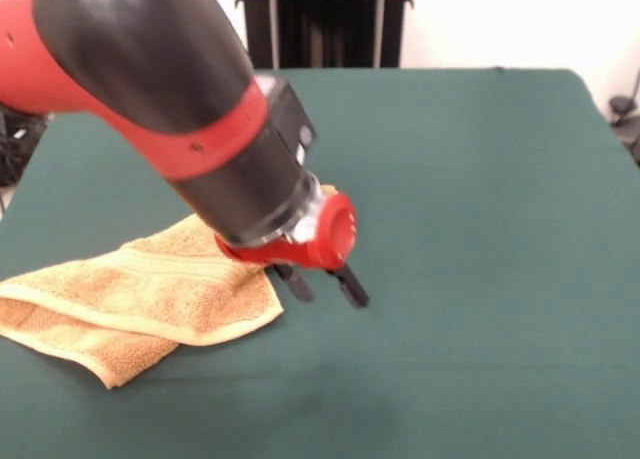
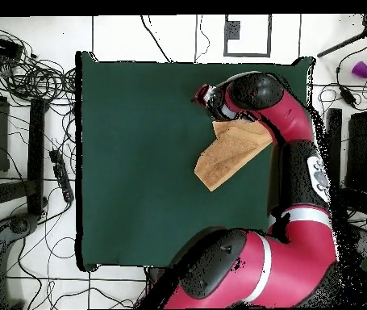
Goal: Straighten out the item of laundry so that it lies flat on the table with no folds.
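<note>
While folded over, towel (image 1: 140, 299) long axis diagonal across table (image 1: 480, 279), beside seemingly open, empty tool (image 1: 322, 284).

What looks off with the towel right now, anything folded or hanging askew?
The towel is not flat: it lies doubled over in layers, bunched into a skewed wedge on the table, with one corner at the picture's edge in the front view. The gripper hangs open just beside it, holding nothing.
</note>
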`<action>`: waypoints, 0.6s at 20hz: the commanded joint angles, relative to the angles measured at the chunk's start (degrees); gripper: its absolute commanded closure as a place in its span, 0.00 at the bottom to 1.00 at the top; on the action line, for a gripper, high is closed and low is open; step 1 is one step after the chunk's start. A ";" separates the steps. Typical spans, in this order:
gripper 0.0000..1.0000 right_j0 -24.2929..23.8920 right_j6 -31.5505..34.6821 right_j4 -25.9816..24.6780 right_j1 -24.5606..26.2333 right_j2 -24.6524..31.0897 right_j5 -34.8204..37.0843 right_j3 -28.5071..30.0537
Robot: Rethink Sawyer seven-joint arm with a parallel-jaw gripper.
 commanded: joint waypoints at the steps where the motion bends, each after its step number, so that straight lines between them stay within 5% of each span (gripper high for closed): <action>1: 0.00 -0.28 8.20 -2.29 -3.16 -1.60 14.72 4.77; 7: 0.00 -1.49 3.11 -3.00 -3.62 -0.50 -0.52 15.48; 12: 0.00 -0.70 3.35 -5.09 -1.09 -0.30 -7.64 16.01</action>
